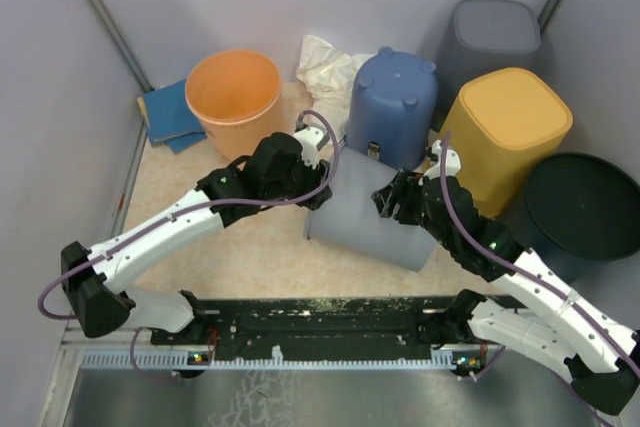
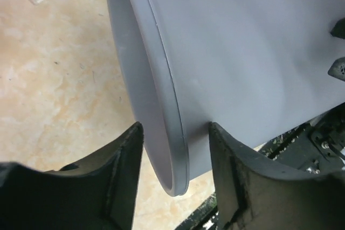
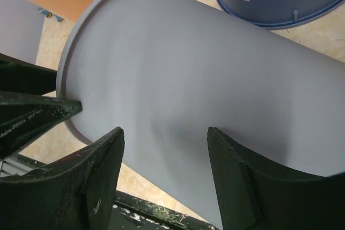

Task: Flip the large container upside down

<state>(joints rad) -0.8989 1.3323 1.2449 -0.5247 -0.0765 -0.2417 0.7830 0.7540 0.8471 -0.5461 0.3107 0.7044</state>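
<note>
Found lying on its side at the middle of the bench [image 1: 250, 257], mouth to the left: the big grey bin [image 1: 375, 225]. Straddling its rim [image 2: 161, 79] with the left gripper [image 2: 175, 127], one finger inside and one against the outer wall, set wide with slack showing on the inner side, so not pinched on anything. Hovering over the curved wall toward the right end with the right gripper [image 3: 164, 133], fingers [image 3: 102, 160] spread wide and holding nothing (contact with the wall hard to judge from here). Roughly halfway by the look of it: tipped over, not yet stood on its mouth. Likely to roll toward the near edge or into the far blue bin [image 1: 393, 97] if pushed off-centre, being round and smooth. Liable to slip out of the left fingers if lifted before closing on the rim. Little room on the right either: risks knocking the yellow bin [image 1: 505, 132] when swinging the base up
</note>
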